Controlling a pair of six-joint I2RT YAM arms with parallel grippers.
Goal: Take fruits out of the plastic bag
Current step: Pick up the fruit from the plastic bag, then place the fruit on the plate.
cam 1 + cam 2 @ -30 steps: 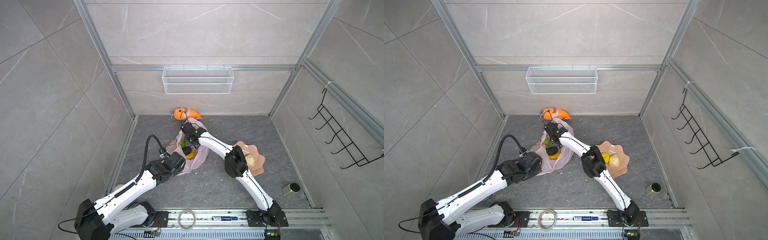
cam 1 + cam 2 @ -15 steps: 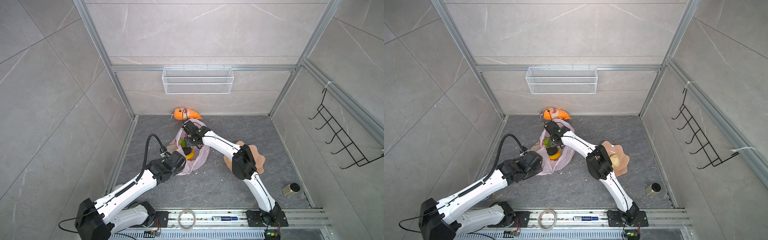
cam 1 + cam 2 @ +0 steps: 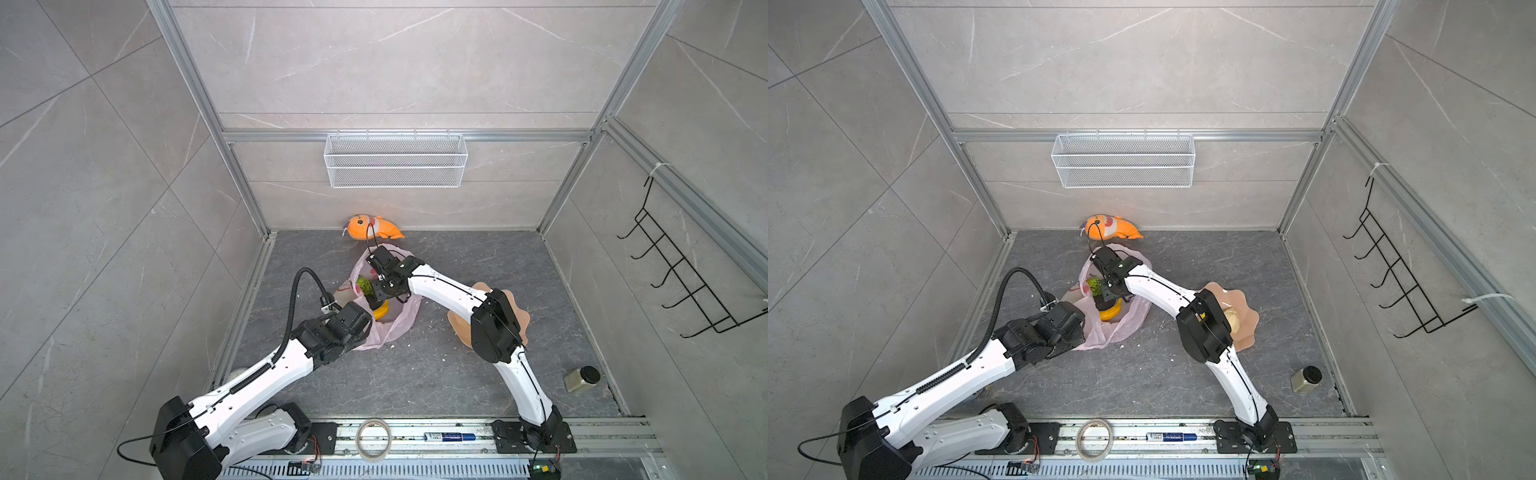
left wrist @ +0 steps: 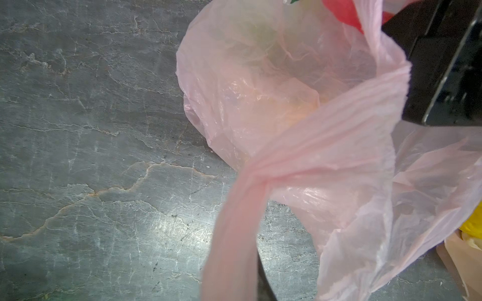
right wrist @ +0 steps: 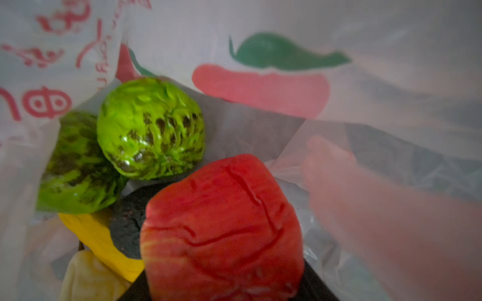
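The pink plastic bag (image 3: 392, 328) (image 3: 1127, 326) lies open on the grey floor. My left gripper (image 3: 353, 322) (image 4: 234, 286) is shut on a bag handle (image 4: 250, 198) at the near left side. Inside the bag my right gripper (image 3: 375, 293) (image 5: 224, 284) is shut on a red lumpy fruit (image 5: 221, 229). Beside it lie a bumpy green ball (image 5: 151, 127) (image 3: 363, 285), a dark avocado (image 5: 127, 224), a yellow banana (image 5: 99, 239) (image 3: 381, 311) and a pale yellow lump (image 5: 86, 278). The right fingertips are hidden by the red fruit.
A peach scalloped plate (image 3: 1246, 324) holding a beige lump (image 3: 1232, 318) lies right of the bag, partly under my right elbow. An orange plush shark (image 3: 372, 227) sits at the back wall under a wire basket (image 3: 395, 160). A jar (image 3: 582, 378) stands near right.
My right elbow has swung out over the plate while its gripper stays in the bag. The left arm and the bag handle have not moved.
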